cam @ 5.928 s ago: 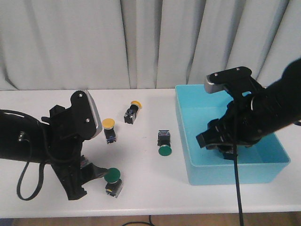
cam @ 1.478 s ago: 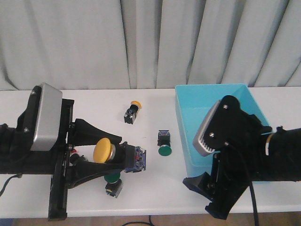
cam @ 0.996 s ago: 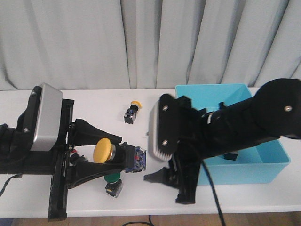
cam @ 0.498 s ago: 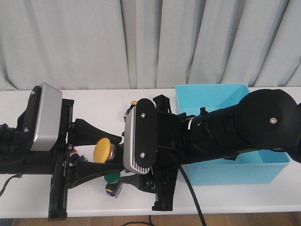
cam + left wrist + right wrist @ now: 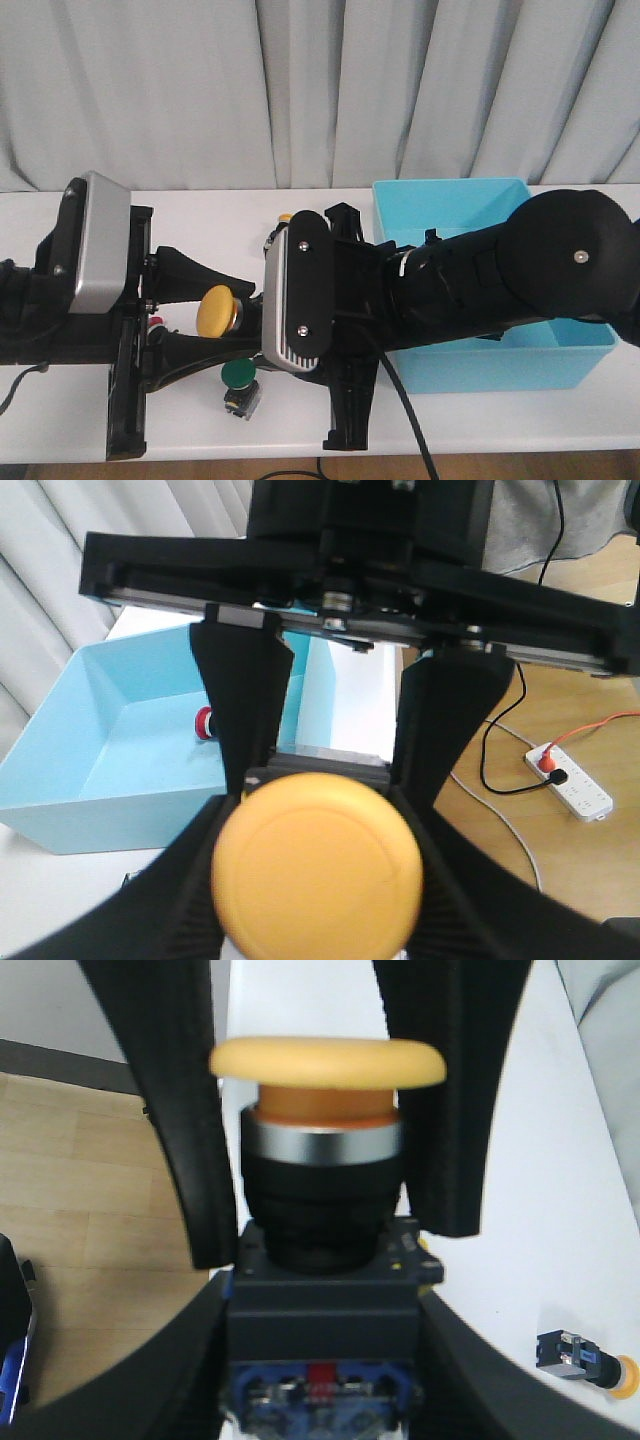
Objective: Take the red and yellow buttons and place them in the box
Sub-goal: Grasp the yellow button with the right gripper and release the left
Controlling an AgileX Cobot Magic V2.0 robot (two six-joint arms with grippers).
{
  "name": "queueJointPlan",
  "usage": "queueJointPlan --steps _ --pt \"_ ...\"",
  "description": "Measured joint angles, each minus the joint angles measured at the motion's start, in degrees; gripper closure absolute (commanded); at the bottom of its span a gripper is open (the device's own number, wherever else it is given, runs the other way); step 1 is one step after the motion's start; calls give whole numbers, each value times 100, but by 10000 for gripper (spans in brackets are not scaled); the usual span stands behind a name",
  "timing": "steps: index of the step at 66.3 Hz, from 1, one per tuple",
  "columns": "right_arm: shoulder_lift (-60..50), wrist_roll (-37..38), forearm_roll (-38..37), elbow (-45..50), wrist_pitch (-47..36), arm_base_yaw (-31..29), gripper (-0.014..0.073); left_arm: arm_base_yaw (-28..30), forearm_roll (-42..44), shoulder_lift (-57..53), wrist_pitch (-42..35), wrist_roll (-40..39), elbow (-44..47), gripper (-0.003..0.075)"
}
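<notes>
Above the white counter [image 5: 200, 215], the two arms meet nose to nose, each lying nearly level. Between them hangs a yellow button [image 5: 217, 311]: a smooth, glossy mushroom cap, an orange neck, a bright metal collar, a ribbed black barrel and a square black block with a blue terminal base and a small red tab. The left end effector [image 5: 205, 325] is closed on it at the collar, its matte black wedge-shaped fingers [image 5: 180, 1130] pressing the barrel from both sides. The right end effector [image 5: 322, 1360] has its curved black fingers [image 5: 440, 730] beside the block body; whether they grip it I cannot tell. No writing is legible.

On the counter under the arms sits a green-capped button [image 5: 238, 385]. A second yellow button [image 5: 585, 1357] lies on its side farther back. The box [image 5: 560, 350], smooth turquoise plastic with plain walls, stands to the right; a red button [image 5: 205, 723] rests on its floor near a corner.
</notes>
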Motion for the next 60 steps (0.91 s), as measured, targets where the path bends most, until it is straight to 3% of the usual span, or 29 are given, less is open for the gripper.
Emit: queueJointPlan --steps 10,26,34,52,60 --pt "0 0 2 0 0 0 368 0 0 0 0 6 0 524" --pt "0 0 7 0 0 0 367 0 -2 0 5 128 0 256" --pt "0 0 7 0 -5 0 367 0 -2 0 5 133 0 167" --pt "0 32 -9 0 -5 0 367 0 -2 0 -305 133 0 141" --pt "0 480 -282 0 43 -76 367 0 116 0 -668 -44 0 141"
